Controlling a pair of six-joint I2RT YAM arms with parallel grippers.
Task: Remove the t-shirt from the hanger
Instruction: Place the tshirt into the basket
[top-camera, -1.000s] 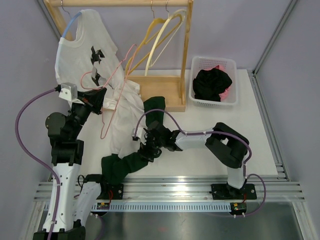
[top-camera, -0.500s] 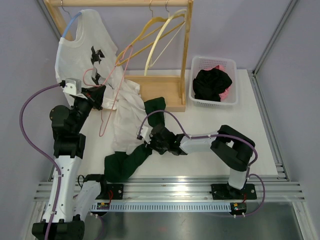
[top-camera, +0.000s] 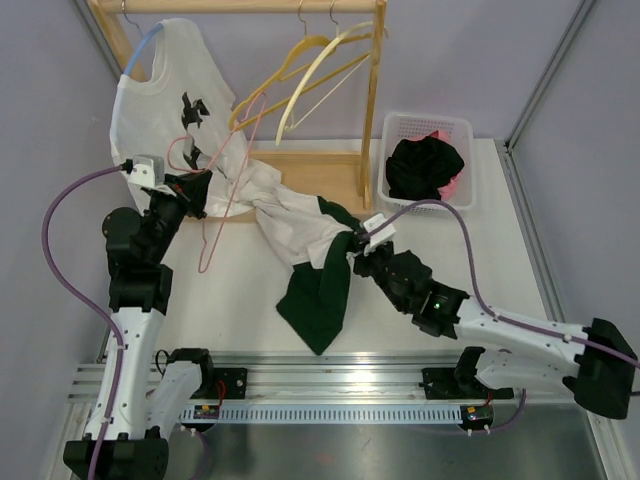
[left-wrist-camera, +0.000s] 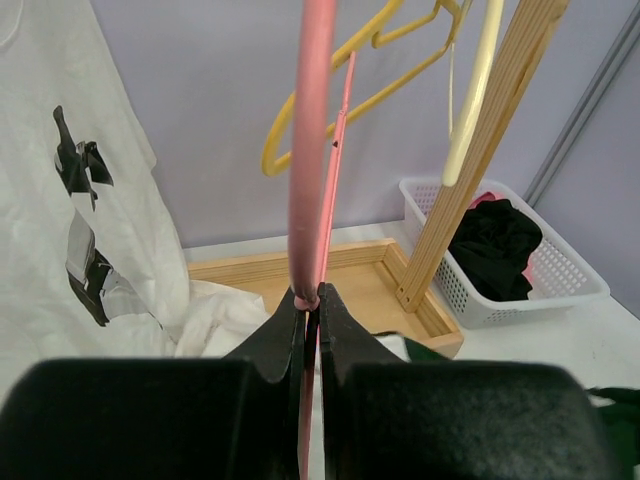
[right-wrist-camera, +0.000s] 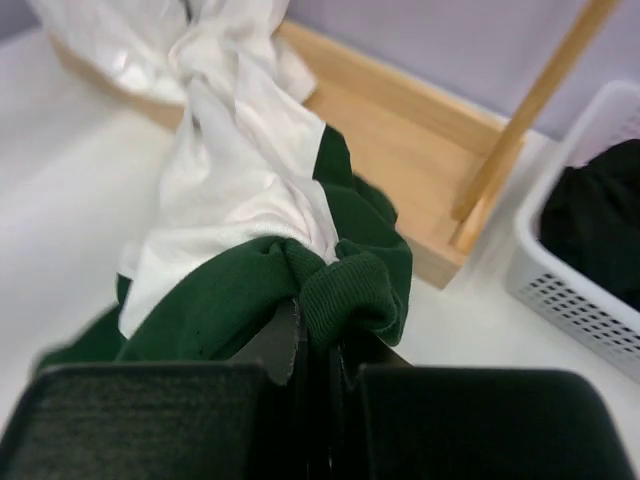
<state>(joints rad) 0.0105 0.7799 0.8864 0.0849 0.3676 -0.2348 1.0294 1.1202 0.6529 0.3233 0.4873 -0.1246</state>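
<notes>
Pink hanger (left-wrist-camera: 311, 150) pinched by L end effector (left-wrist-camera: 312, 300); R end effector (right-wrist-camera: 318, 335) grips t-shirt (right-wrist-camera: 250, 170) nr wooden rack (top-camera: 374, 110).

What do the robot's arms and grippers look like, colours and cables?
Both arms mix black joint housings with white links: the left arm and the right arm. A lilac cable loops off the left, another off the right. Each wrist carries a small white camera block. The left gripper and right gripper are matte black.

Robot lab: aluminium rail (top-camera: 340, 383), enclosure walls (top-camera: 450, 60)
</notes>
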